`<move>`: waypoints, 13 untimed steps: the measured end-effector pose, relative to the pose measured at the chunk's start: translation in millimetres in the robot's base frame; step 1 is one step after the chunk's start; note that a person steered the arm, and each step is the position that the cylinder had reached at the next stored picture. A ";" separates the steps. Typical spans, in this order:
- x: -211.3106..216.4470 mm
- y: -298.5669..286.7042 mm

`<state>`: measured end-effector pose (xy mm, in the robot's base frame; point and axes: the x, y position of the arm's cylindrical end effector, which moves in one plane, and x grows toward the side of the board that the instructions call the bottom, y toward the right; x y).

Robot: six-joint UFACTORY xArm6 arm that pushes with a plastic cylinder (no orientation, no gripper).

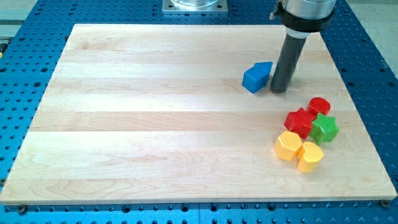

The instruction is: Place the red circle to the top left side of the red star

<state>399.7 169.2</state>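
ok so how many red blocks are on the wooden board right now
2. The red circle block sits at the view's right, touching the red star block just below-left of it. My tip is apart from both, beside the blue block. None looks hidden.

Lab bench: wooden board [155, 124] on blue perforated optical breadboard [373, 74].

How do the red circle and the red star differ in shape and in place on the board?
The red circle has a round outline, while the red star has pointed arms. The circle lies toward the view's top right of the star, so the star sits lower and further left. The star touches the green star and stands next to the yellow blocks; the circle is the uppermost of the cluster. Both are red, and both lie below and right of my tip.
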 end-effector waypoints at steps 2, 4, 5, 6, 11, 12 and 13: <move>3.5 102.0; 46.1 124.3; 65.7 89.9; 74.0 56.6; 40.9 25.9; 35.8 0.9; 36.0 -28.2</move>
<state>435.7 141.0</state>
